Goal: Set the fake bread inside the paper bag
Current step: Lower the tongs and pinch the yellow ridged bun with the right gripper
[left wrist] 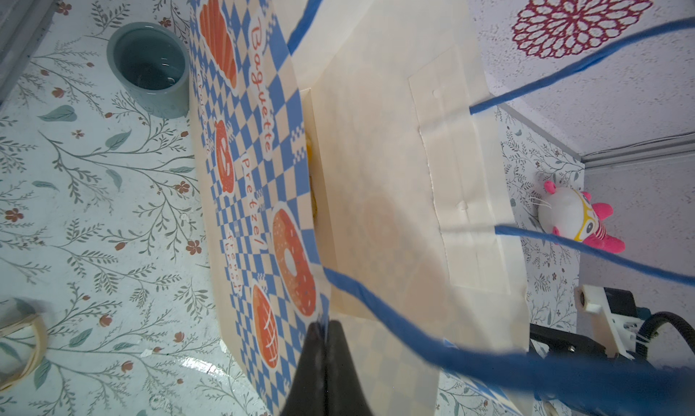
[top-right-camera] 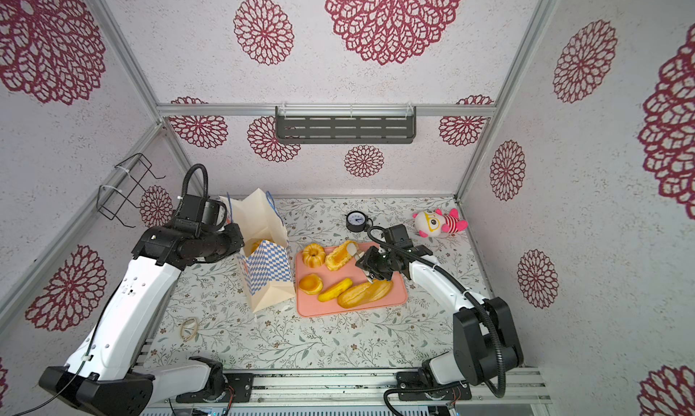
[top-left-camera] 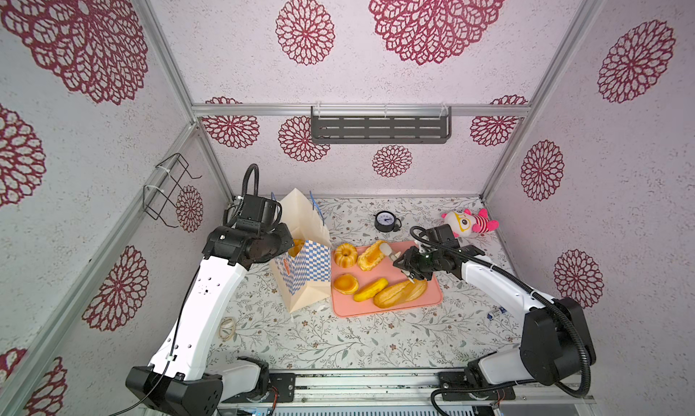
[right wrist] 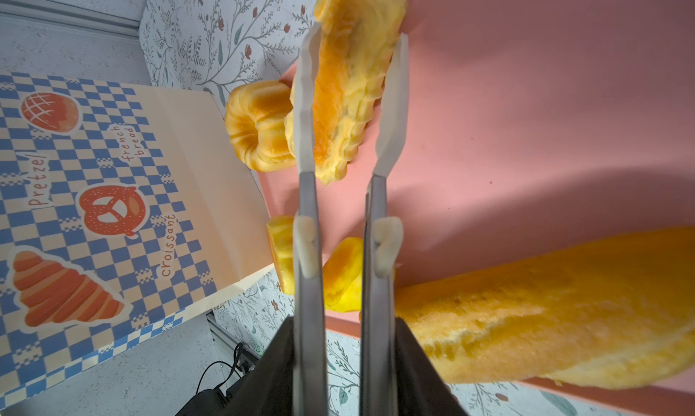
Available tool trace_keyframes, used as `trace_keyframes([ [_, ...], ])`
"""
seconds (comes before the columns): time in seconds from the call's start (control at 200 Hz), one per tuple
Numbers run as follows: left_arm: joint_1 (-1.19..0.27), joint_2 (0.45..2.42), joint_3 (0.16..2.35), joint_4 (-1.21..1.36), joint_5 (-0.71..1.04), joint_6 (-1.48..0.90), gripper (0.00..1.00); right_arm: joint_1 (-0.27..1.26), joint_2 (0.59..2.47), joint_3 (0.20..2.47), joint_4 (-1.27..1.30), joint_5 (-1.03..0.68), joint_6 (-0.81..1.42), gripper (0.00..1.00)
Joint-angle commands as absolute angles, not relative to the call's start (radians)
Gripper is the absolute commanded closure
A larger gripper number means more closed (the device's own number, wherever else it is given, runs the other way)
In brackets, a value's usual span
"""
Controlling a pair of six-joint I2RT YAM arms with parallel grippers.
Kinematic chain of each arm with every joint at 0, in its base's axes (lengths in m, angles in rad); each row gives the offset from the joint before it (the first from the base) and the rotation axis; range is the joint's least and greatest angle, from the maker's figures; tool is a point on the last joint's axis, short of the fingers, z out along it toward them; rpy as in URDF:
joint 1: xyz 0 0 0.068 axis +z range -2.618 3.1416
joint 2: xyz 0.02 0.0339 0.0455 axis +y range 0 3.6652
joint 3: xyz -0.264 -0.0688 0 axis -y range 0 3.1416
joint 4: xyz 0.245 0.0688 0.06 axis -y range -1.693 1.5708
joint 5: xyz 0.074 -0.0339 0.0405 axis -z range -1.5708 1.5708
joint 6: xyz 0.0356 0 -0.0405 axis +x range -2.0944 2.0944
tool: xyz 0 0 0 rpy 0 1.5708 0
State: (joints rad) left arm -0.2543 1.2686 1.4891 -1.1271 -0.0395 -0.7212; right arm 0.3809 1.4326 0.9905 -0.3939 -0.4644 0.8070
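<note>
Right wrist view is showing the right gripper [right wrist: 342,331] clamping partway on a pair of metal tongs [right wrist: 306,207]. Their white tips [right wrist: 393,94] are standing apart, one on either side of the fluted oblong pastry [right wrist: 349,94]. That pastry's long axis is running nearly parallel to the blades, so the tips are spanning its short width. Whether they are pressing on it cannot be told.

In both top views the pastry is lying at the far edge of the pink tray [top-left-camera: 387,312], just beside the ring cake [top-left-camera: 345,255] at the tray's far left corner. The round bun [top-left-camera: 346,283], the roll [top-left-camera: 370,289] and the long loaf [top-left-camera: 400,293] are lying along the tray's near edge.

The paper bag [top-left-camera: 302,271] is standing on the bench [top-left-camera: 338,342] against the tray's left edge. The carry is therefore judged to be heading from the tongs toward that edge, past the ring cake. The right arm is the nearer one to the pastry.

The left gripper [left wrist: 323,325] is pinching the bag's rim with its jaws closed, holding the mouth open. One yellow pastry [top-left-camera: 297,245] is showing inside.

Printing on the bag is reading "Baguette", "Pretzel", "Croissant" and "french bread".
</note>
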Motion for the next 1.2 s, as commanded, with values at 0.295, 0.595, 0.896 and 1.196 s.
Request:
trace_keyframes([
  [0.295, -0.244, 1.278, 1.498, -1.088, -0.045, -0.712, 1.0, 0.39, 1.427, 1.011, -0.383, -0.513, 0.813, 0.6],
  [0.595, -0.239, 1.279, 1.5, -1.088, -0.044, -0.71, 1.0, 0.396, 1.403, 1.013, -0.413, -0.529, 0.808, 0.6],
  [0.896, -0.239, 1.284, 1.505, -1.088, -0.041, -0.71, 1.0, 0.394, 1.396, 1.019, -0.448, -0.531, 0.793, 0.59],
  [1.196, -0.239, 1.275, 1.499, -1.093, -0.043, -0.713, 1.0, 0.395, 1.444, 1.048, -0.414, -0.53, 0.796, 0.58],
])
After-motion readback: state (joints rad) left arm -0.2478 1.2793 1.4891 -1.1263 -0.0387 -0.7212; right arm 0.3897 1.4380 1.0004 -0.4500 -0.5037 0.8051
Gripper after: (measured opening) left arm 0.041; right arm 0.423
